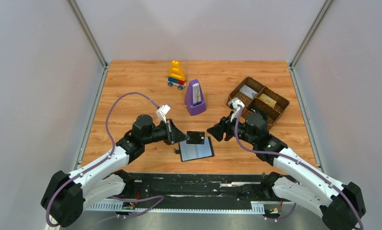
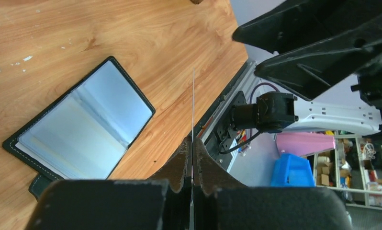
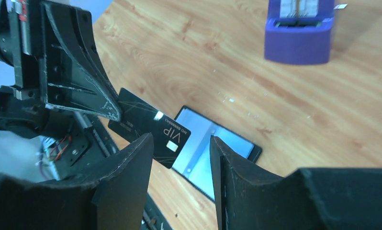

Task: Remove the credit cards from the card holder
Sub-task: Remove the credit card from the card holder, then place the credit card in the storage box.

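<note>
Wallet (image 1: 197, 149) open flat on tabletop, near centre, grey-blue panels up. Black card (image 3: 151, 127) marked VIP pinched in left fingers (image 3: 79, 81), just above wallet. Yellow card (image 1: 267, 100) and pale card (image 1: 248, 91) in far-right tray (image 1: 281, 111).

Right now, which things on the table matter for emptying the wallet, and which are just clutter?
Job: wallet, open on the table; black card pinched in the left gripper; pale card and yellow card in the brown tray.
Clutter: purple metronome; block toy car.

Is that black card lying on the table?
No, the left gripper pinches the black card by one edge, holding it in the air near the open wallet.
</note>
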`<move>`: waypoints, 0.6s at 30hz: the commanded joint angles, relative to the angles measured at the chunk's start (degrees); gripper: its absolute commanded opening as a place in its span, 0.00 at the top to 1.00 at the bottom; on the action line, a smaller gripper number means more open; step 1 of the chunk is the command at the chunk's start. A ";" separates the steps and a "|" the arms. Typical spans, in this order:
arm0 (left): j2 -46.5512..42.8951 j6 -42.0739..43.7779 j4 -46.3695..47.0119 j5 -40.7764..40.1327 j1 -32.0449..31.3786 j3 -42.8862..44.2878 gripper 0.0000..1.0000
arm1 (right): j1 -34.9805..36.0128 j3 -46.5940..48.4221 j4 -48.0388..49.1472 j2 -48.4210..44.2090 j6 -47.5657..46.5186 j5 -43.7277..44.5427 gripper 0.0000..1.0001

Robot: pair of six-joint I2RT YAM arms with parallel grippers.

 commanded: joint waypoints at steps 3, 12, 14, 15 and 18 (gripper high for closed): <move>-1.27 6.74 -3.27 4.78 0.17 3.53 1.00 | -2.42 4.19 -2.13 3.41 -1.73 -17.84 0.50; 5.31 12.04 -7.71 18.01 0.21 8.94 1.00 | -2.48 11.34 -5.14 12.08 -12.70 -30.45 0.41; 6.65 12.72 -7.72 20.04 0.24 9.59 1.00 | -2.41 12.63 -6.07 14.82 -14.20 -33.24 0.39; 7.53 13.00 -7.82 20.84 0.24 9.77 1.00 | -2.41 13.33 -6.89 16.16 -15.00 -34.41 0.39; 8.97 14.18 -8.12 22.84 0.21 10.66 1.00 | -2.44 15.58 -9.08 19.60 -16.02 -36.34 0.40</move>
